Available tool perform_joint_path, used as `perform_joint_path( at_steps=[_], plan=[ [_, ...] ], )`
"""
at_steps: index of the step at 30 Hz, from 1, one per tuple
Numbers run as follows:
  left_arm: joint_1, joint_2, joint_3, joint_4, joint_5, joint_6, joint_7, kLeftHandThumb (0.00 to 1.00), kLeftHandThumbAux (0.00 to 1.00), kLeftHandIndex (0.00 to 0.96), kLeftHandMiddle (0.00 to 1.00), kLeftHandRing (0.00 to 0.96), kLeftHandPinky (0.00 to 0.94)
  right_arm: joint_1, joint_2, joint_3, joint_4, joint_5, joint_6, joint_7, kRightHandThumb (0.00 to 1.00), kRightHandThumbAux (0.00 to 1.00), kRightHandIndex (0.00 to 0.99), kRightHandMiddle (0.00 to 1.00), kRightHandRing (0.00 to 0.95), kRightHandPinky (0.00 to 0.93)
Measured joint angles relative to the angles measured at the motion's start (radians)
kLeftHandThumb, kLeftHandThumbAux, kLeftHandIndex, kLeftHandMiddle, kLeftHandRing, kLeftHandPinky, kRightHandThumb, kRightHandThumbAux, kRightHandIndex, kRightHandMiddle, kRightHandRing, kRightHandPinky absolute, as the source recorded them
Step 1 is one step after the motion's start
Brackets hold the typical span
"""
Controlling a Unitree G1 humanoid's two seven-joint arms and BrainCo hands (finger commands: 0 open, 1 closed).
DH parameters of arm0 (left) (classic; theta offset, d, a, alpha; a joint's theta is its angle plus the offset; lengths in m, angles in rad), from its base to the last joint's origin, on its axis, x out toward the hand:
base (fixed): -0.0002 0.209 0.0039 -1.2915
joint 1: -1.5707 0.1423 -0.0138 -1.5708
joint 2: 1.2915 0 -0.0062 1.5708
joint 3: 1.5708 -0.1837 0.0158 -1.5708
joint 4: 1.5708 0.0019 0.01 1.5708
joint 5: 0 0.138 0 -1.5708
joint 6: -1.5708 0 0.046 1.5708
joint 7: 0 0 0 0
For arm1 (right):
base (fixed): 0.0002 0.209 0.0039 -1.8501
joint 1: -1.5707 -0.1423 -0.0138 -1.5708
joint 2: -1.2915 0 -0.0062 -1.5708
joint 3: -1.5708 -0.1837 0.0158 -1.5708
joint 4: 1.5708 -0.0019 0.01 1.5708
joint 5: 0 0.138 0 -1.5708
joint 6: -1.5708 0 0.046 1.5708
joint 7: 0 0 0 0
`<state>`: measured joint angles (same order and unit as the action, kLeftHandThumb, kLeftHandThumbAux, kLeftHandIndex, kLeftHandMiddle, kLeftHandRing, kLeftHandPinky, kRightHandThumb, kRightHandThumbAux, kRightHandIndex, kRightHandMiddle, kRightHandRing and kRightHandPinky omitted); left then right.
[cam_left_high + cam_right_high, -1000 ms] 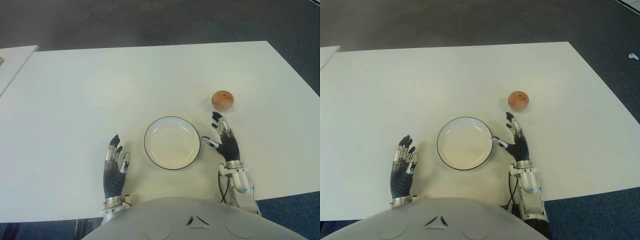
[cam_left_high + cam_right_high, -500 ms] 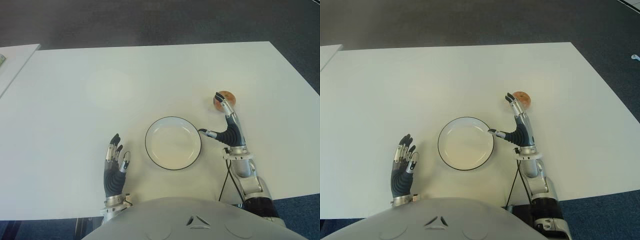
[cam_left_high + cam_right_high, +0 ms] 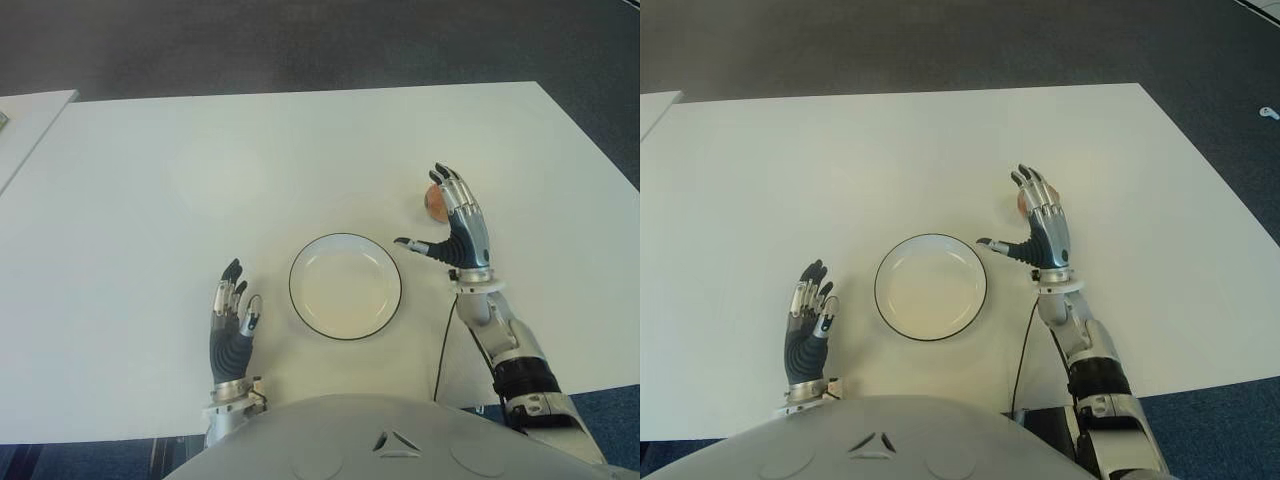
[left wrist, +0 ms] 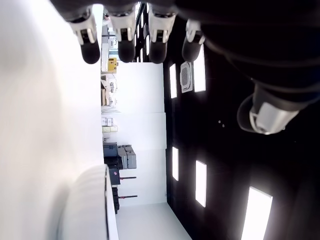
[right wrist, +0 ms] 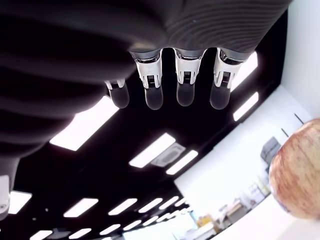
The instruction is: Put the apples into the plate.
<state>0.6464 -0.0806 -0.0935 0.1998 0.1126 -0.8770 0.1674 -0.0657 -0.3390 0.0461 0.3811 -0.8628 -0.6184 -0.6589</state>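
A reddish apple sits on the white table, right of and a little beyond the white plate with a dark rim. My right hand hovers raised over the apple and hides most of it, fingers spread, thumb pointing toward the plate. In the right wrist view the apple shows below the fingertips, with a gap between them. The plate holds nothing. My left hand shows open, left of the plate near the table's front edge.
The edge of another white table shows at the far left. Dark carpet lies beyond the table's far edge and off its right side.
My right hand has risen a little and travelled forward to above the apple, now covering it. The left hand, the plate and the apple have stayed in place.
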Motion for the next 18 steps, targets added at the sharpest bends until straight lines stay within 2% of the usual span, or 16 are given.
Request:
perform_joint_path(
  at_steps=[9, 18],
  plan=[
    [-0.007, -0.002, 0.006, 0.004, 0.001, 0.001, 0.0, 0.043, 0.418, 0.0, 0.0, 0.0, 0.0, -0.061, -0.037, 0.048, 0.02, -0.016, 0.111, -0.03, 0.278, 0.402, 0.0, 0.0, 0.0, 0.0],
    [-0.035, -0.007, 0.01, 0.025, -0.011, -0.01, 0.0, 0.029, 0.421, 0.0, 0.0, 0.0, 0.0, -0.115, -0.063, 0.094, 0.047, -0.011, 0.188, 0.013, 0.282, 0.381, 0.0, 0.0, 0.0, 0.0]
  ],
)
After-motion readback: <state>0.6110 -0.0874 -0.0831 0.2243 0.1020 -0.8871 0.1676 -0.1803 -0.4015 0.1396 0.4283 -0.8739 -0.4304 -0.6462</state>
